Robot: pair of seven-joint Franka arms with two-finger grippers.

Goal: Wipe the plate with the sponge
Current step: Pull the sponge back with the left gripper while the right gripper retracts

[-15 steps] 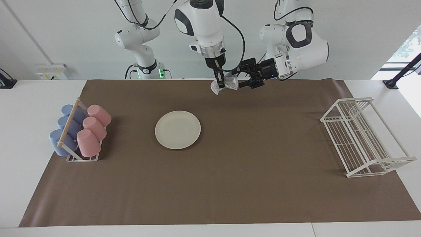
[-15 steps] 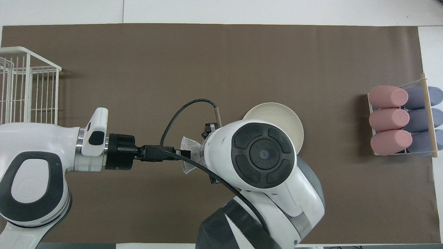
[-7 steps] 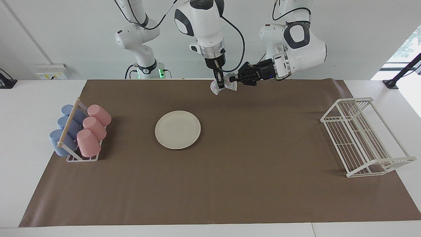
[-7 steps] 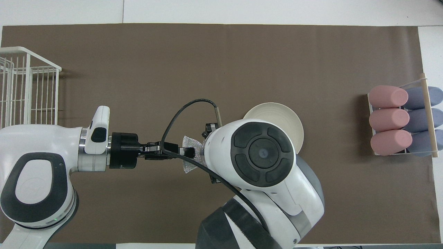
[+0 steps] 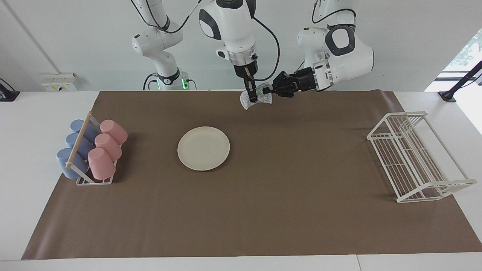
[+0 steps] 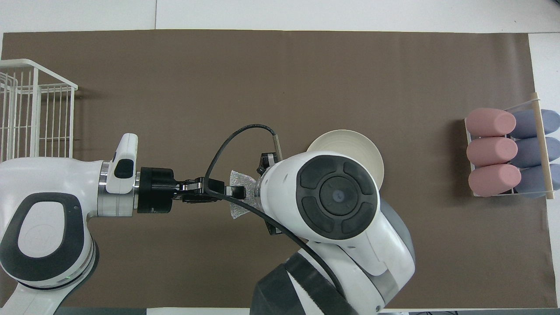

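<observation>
The cream-white plate [image 5: 203,148] lies flat on the brown mat, and my right arm covers part of it in the overhead view [image 6: 350,144]. The silvery speckled sponge [image 5: 245,103] hangs in the air over the middle of the mat. My right gripper [image 5: 251,94] points down and is opening to let go of the sponge. My left gripper [image 5: 267,90] reaches in level from the side, its fingertips closed on the sponge's other edge [image 6: 236,213]. In the overhead view the left gripper [image 6: 238,191] touches the sponge, and the right gripper is hidden under its own arm.
A rack of pink and blue cups [image 5: 92,152] stands at the right arm's end of the mat [image 5: 263,210]. A white wire rack [image 5: 414,158] stands at the left arm's end. Both also show in the overhead view, the cups [image 6: 509,153] and the wire rack [image 6: 35,109].
The left gripper, open beside the sponge a second ago, has turned, moved in and closed on the sponge's edge. The right gripper is opening to let go. The plate has not moved.
</observation>
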